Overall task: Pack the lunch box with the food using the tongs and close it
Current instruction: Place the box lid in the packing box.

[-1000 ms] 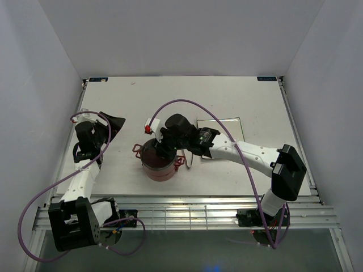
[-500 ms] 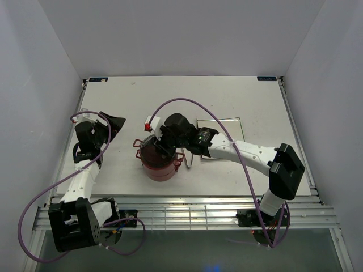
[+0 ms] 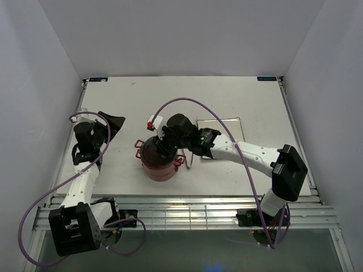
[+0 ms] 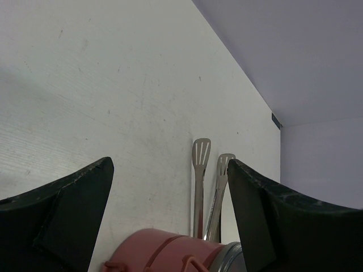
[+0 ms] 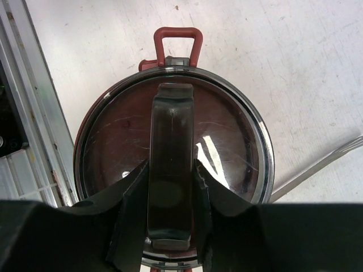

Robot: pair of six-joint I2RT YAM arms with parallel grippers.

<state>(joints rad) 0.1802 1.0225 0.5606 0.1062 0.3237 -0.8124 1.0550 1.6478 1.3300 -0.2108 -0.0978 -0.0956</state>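
The lunch box (image 3: 157,164) stands mid-table as a dusty-red round stack; its side also shows at the bottom of the left wrist view as the lunch box (image 4: 164,249). A dark-red disc lid (image 5: 227,141) with a steel rim lies on top. My right gripper (image 5: 170,175) is shut on the lid's flat handle strap (image 5: 170,130), one jaw on each side; from above, the right gripper (image 3: 165,145) sits over the box. The silver tongs (image 4: 199,187) are just right of the box. My left gripper (image 4: 169,164) stands open and empty at the left. The food is out of view.
A white square plate (image 3: 227,127) lies right of the box, partly under the right arm. A red clasp (image 5: 177,42) sticks out from the box's left rim. The metal rail (image 3: 187,212) runs along the table's near edge.
The right gripper and the lid have barely moved over the box. The left arm has stayed where it was.
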